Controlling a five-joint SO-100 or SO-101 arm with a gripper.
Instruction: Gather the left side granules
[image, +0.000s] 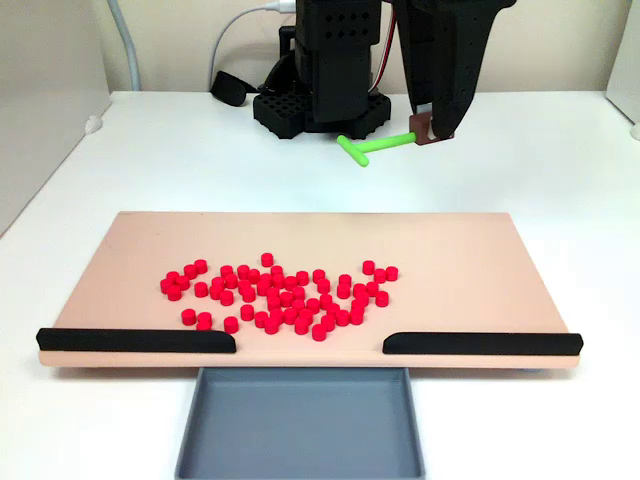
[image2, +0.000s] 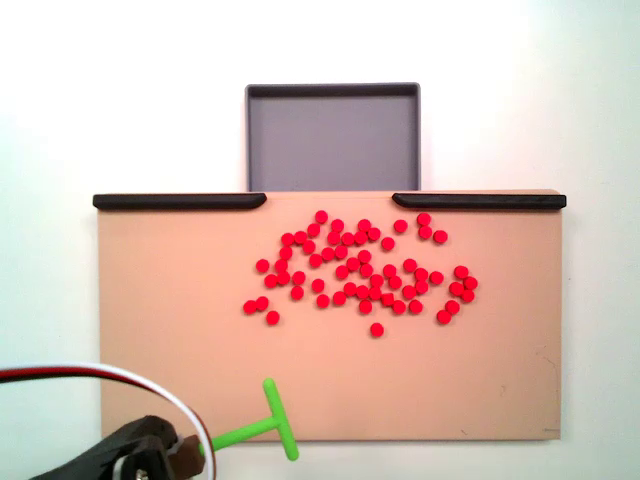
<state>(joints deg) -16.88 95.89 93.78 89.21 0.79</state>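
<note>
Dozens of small bright red granules (image: 280, 295) lie scattered across the middle of the tan board (image: 480, 270); in the view from above the same red granules (image2: 365, 270) spread over the tan board (image2: 170, 300), with a few strays at the cluster's edges. My gripper (image: 430, 130) hangs above the table behind the board, shut on the stem of the green T-shaped stick (image: 375, 147), whose crossbar points left. From above, the gripper (image2: 185, 455) sits at the lower left, holding the green stick (image2: 265, 420) over the board's back edge.
Two black rails (image: 135, 340) (image: 480, 343) line the board's front edge with a gap between them. A grey tray (image: 300, 425) sits below that gap. The arm's black base (image: 320, 100) and cables stand behind the board. White table surrounds everything.
</note>
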